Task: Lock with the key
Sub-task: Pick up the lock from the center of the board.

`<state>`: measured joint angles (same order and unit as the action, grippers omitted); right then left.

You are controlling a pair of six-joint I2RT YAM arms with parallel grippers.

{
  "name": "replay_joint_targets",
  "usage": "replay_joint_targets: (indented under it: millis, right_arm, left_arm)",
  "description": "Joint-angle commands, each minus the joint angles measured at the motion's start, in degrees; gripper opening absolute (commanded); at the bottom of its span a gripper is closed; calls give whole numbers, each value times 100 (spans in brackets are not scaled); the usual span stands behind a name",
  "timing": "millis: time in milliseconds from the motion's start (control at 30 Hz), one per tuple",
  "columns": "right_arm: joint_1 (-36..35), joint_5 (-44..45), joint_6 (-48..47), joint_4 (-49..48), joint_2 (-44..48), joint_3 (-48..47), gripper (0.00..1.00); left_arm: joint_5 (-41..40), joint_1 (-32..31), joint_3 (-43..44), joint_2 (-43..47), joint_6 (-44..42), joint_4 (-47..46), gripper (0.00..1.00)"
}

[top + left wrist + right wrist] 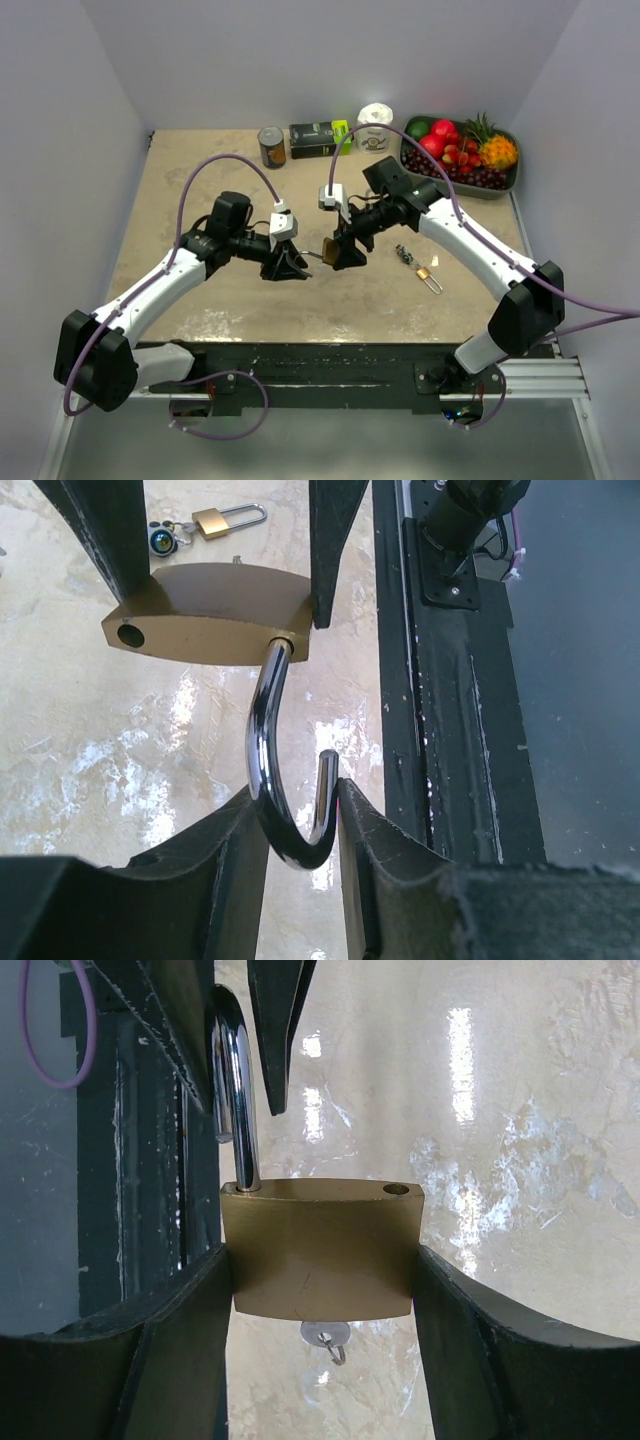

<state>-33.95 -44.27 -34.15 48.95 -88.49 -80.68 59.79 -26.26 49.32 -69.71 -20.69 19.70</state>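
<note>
Padlock [318, 1245] hangs above the worktop [190, 190] between the arms, its brass body clamped across the width in the right pincer [322, 1280], with the key [323, 1335] sticking from its underside. The left pincer [293, 825], closed narrowly on the open shackle [268, 740], likely means to swing the free end over its hole and press it home

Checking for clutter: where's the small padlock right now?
Top view: the small padlock lies on the table, right of the right gripper, beside its key ring.
</note>
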Motion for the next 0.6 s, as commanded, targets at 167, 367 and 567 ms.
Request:
replay_joint_targets:
  millis: [167, 367, 567]
  right_arm:
    - [-50, -266, -206, -43, 446, -255, 0]
    - [-76, -222, -206, -69, 473, -220, 0]
    - [-102, -179, -171, -131, 490, -167, 0]
  left_arm:
    - [226, 25, 174, 116, -208, -28, 34]
    - [270, 25, 166, 116, -137, -81, 33]
    - [296, 25, 174, 151, 12, -160, 34]
